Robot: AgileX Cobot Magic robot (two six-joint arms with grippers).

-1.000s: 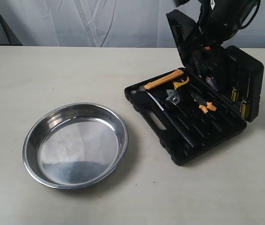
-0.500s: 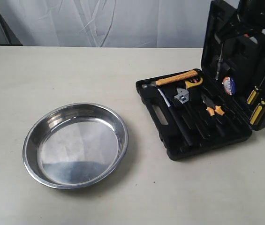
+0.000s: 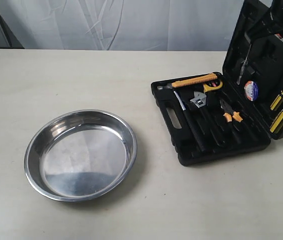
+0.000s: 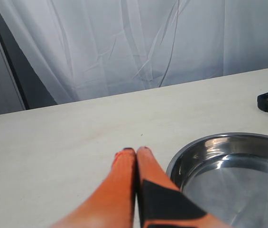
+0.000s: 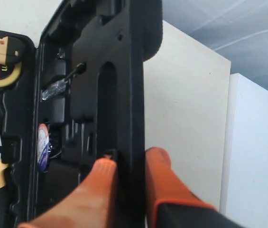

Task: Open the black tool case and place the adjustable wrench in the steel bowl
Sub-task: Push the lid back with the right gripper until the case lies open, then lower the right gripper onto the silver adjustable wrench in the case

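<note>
Pale bench (image 3: 71, 80), white curtain (image 3: 106, 22) behind. The right claw (image 5: 130, 164) clamps the upright lid of the black tool case (image 3: 209, 142); the left claw (image 4: 136, 152), pressed together, hovers beside the steel bowl (image 3: 28, 152).

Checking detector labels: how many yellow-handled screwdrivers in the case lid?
2. Both low in the raised lid of the black tool case: upper yellow-handled screwdriver, lower yellow-handled screwdriver beside it. Lid runs out of frame, so more may be hidden.
</note>
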